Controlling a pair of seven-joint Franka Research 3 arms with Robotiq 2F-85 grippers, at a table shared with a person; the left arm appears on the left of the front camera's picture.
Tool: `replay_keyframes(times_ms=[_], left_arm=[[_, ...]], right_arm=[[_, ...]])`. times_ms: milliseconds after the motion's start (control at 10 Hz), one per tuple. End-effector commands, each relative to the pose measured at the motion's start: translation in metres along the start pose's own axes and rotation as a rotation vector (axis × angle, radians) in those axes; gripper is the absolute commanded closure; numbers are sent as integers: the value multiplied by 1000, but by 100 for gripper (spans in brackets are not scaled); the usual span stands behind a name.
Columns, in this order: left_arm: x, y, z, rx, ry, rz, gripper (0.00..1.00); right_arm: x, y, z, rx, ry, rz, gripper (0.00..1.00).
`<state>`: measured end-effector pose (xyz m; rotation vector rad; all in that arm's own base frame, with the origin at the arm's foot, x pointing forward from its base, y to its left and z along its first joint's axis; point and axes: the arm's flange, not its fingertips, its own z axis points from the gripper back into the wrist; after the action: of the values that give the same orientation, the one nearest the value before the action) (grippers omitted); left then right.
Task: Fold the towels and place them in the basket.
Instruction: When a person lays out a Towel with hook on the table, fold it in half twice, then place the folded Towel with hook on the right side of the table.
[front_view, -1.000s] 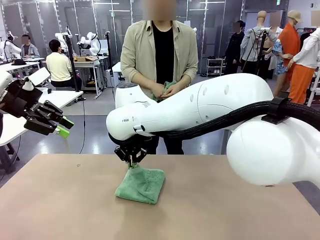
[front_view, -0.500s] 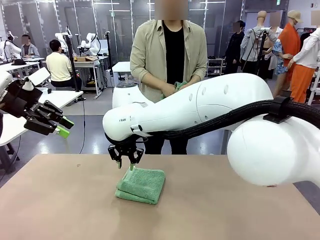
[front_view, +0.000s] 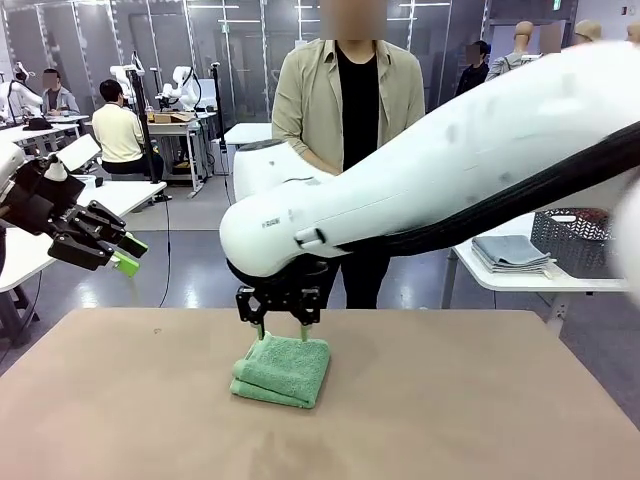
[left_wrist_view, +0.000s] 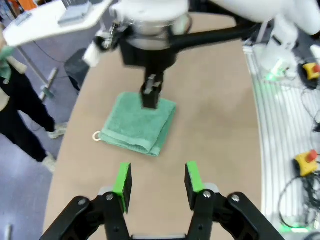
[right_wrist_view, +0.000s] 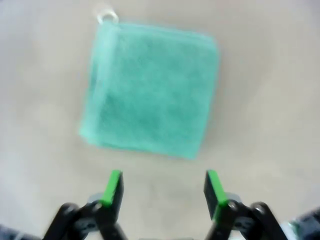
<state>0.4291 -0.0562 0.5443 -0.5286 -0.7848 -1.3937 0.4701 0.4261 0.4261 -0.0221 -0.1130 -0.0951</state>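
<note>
A mint-green towel (front_view: 282, 368) lies folded into a thick square on the brown table, its loop (right_wrist_view: 106, 17) at one corner. My right gripper (front_view: 282, 328) hovers well above the towel. In the right wrist view the right gripper (right_wrist_view: 162, 190) is open with nothing between its green pads, and the towel (right_wrist_view: 150, 90) lies beyond them. My left gripper (front_view: 125, 255) hangs off the table's left side, raised. The left wrist view shows the left gripper (left_wrist_view: 156, 182) open and empty, looking down at the towel (left_wrist_view: 140, 125). The dark mesh basket (front_view: 585, 235) stands on a white side table at right.
A person stands at the table's far side, hands hidden behind my right arm. Folded grey-blue cloths (front_view: 510, 250) lie beside the basket on the side table. The big white right arm spans the view from the right. Bare tabletop (front_view: 120, 410) surrounds the towel.
My right gripper has let go of the towel's edge, opened wide and lifted slightly. The towel lies in a thick fold. The person has stepped to the right. The left arm is still.
</note>
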Motion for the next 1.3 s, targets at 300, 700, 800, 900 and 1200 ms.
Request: replay_keyframes(times_ms=[300,700,800,900,1200], left_arm=[[1,-1,0,6,-14,-5,44],[1,-1,0,6,-14,-5,44],[1,-1,0,6,-14,-5,44],[1,-1,0,6,-14,-5,44],[1,-1,0,6,-14,-5,44]], right_arm=[[-93,-67,31,56,-78,-17,19],[-100,-90,34,108,-89,1,19],[-99,-93,35,115,-87,2,19],[-99,-94,36,123,-90,5,19],[-93,-123,36,208,-121,-2,19]])
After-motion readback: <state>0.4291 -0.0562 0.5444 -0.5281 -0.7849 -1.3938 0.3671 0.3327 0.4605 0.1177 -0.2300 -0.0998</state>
